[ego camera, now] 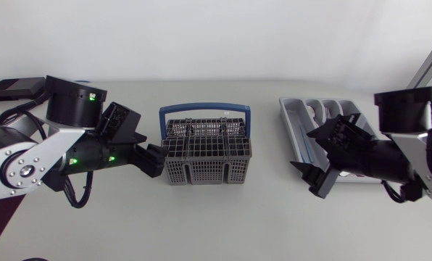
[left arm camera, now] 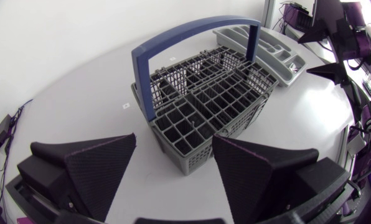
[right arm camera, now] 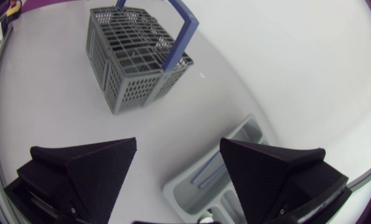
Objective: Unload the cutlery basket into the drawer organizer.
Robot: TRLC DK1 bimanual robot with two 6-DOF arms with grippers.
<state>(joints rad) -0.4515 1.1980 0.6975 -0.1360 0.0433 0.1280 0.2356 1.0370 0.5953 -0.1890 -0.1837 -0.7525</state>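
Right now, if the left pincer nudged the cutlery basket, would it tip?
Probably slides: the cutlery basket sits flat on a broad base. Open grid walls suggest light, stiff plastic. Pushing its tall handle might tip it.

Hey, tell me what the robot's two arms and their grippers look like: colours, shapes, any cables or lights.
The left arm has a silver-grey link dotted with screws, black joints with small green lights, and a looping black cable. The right arm also has a silver-grey link and black joints. The left gripper and right gripper each have two broad, matte black, wedge-shaped fingers.
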